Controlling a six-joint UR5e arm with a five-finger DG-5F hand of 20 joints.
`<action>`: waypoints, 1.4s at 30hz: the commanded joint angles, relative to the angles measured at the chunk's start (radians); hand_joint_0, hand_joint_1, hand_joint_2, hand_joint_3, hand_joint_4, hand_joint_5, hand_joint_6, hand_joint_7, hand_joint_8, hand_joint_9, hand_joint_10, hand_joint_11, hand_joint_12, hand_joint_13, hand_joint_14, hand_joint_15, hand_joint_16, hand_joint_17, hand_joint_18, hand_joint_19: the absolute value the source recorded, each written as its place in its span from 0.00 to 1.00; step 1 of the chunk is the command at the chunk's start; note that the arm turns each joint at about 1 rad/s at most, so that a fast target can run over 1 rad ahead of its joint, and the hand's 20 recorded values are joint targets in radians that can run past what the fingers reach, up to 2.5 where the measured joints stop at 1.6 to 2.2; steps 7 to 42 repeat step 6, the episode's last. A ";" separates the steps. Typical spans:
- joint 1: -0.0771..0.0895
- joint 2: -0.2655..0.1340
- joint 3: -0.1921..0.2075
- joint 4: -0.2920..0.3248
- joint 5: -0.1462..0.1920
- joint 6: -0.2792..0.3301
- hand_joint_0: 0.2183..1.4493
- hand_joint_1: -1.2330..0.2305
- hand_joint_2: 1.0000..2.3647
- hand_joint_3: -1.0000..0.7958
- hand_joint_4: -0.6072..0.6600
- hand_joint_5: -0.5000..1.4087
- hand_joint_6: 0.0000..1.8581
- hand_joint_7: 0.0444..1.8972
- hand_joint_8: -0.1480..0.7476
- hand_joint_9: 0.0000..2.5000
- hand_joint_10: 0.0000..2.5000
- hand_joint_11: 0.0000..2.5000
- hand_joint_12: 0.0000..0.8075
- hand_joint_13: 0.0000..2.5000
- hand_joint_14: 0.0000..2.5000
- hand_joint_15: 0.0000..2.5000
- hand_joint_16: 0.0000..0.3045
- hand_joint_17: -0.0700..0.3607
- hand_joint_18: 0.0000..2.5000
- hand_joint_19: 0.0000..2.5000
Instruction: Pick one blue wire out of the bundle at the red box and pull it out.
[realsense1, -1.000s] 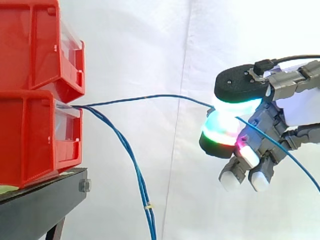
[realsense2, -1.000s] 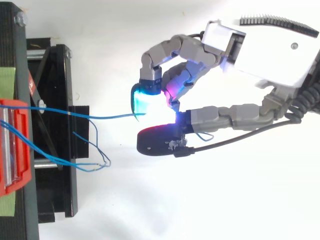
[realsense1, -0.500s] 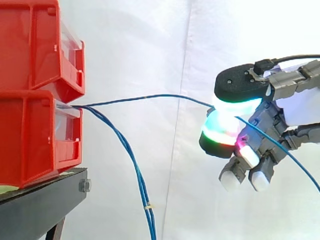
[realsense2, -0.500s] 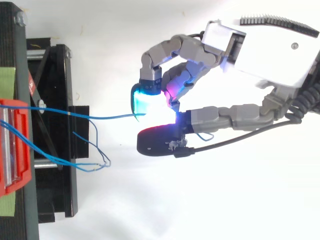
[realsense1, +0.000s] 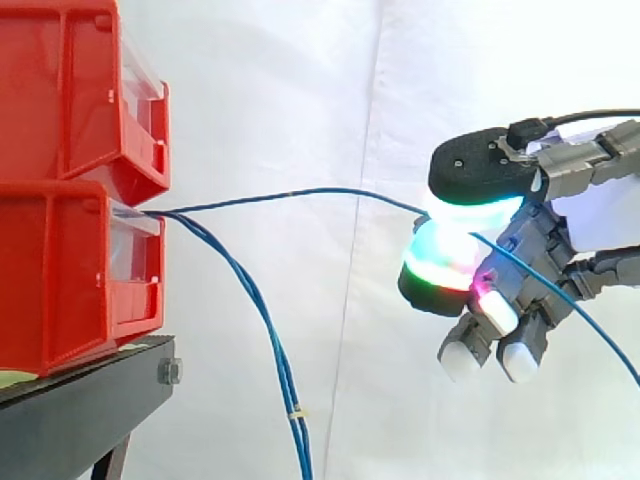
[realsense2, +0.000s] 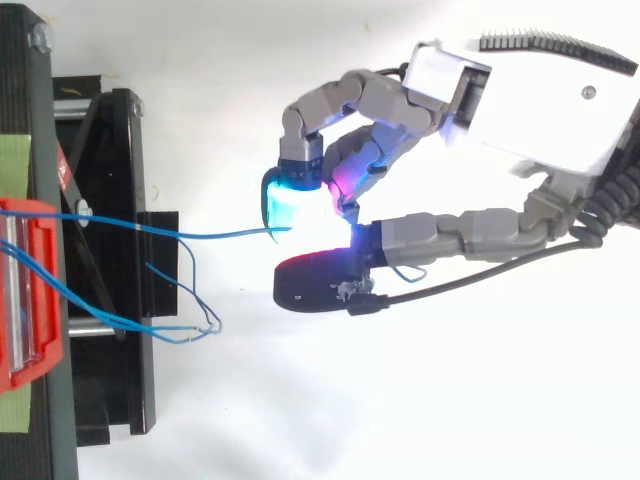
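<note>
My hand (realsense2: 520, 95) is clenched on one blue wire (realsense1: 300, 193), which is pinched between my thumb and a fingertip pad (realsense1: 440, 265); the other fingers hang curled below with nothing in them. Nothing has shifted over the last second: the hand sits in the same spot, well out from the red box (realsense1: 60, 270), and the wire keeps the same line. I take that to mean the pull is paused, not finished, since the wire's far end still goes into the front of the box.

The wire is thin. It leaves the box at the clear front lip, rises in a shallow arch rather than a tight straight line, and dips into my grip. Its loose tail trails out behind the hand, down to the right. It runs well apart from the bundle (realsense1: 272, 350), which droops from the same opening past the black stand (realsense1: 70, 420).
</note>
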 joint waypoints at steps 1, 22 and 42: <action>0.000 0.000 0.000 0.000 -0.001 0.000 0.32 0.32 0.01 0.54 0.52 0.19 0.50 0.58 0.64 0.43 0.01 0.28 0.58 0.34 0.01 0.15 0.22 0.52 0.35 0.18; 0.000 0.000 0.000 0.000 0.001 0.000 0.32 0.32 0.01 0.54 0.52 0.19 0.50 0.58 0.63 0.43 0.01 0.28 0.58 0.34 0.01 0.15 0.22 0.52 0.35 0.18; 0.000 0.000 0.000 0.000 0.001 0.000 0.32 0.32 0.01 0.54 0.52 0.19 0.50 0.58 0.63 0.43 0.01 0.28 0.58 0.34 0.01 0.15 0.22 0.52 0.35 0.18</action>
